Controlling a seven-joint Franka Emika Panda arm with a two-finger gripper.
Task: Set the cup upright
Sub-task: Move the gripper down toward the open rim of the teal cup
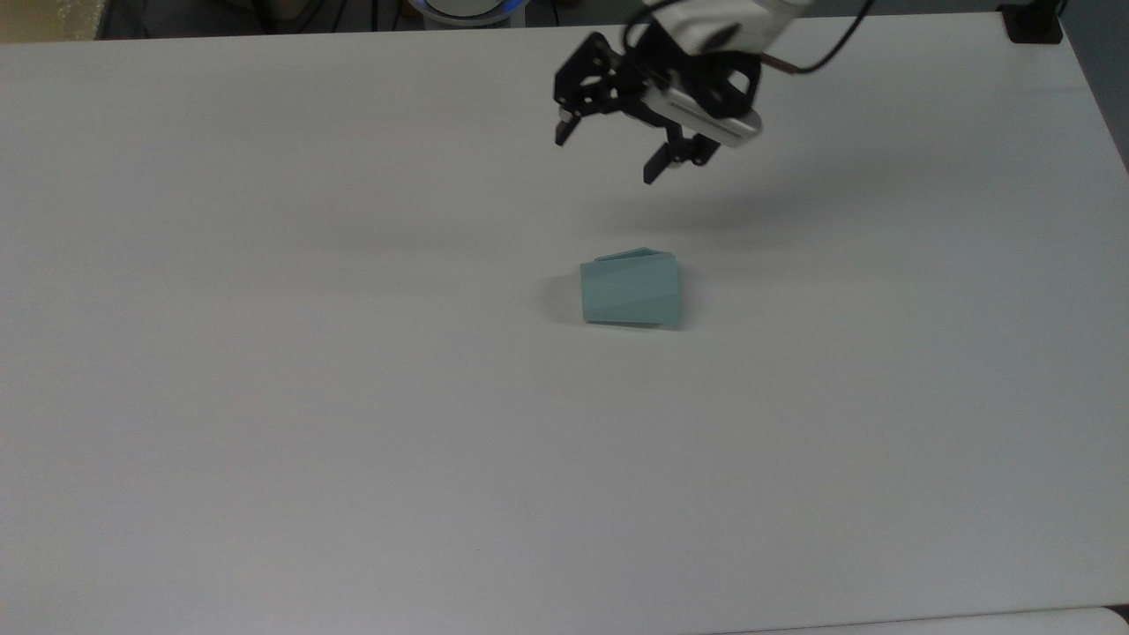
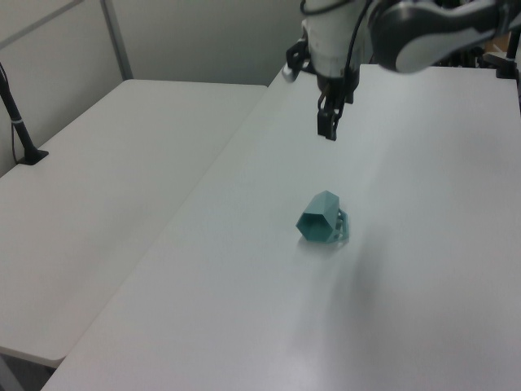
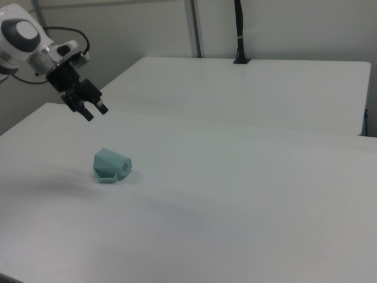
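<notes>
Here: faceted matte cup (image 1: 631, 291) on side.

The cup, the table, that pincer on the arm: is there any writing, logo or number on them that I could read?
None can be read.
The cup: plain teal facets, no print.
The pincer: black fingers and a white body, no legible marking.
The table: bare white, no labels.

The arm (image 1: 732, 26) ran off the top view's upper edge, and off the right view's left edge. In the left view, one finger of the tool (image 2: 327, 122) hid the other, and the cup's handle showed at its right side.
</notes>
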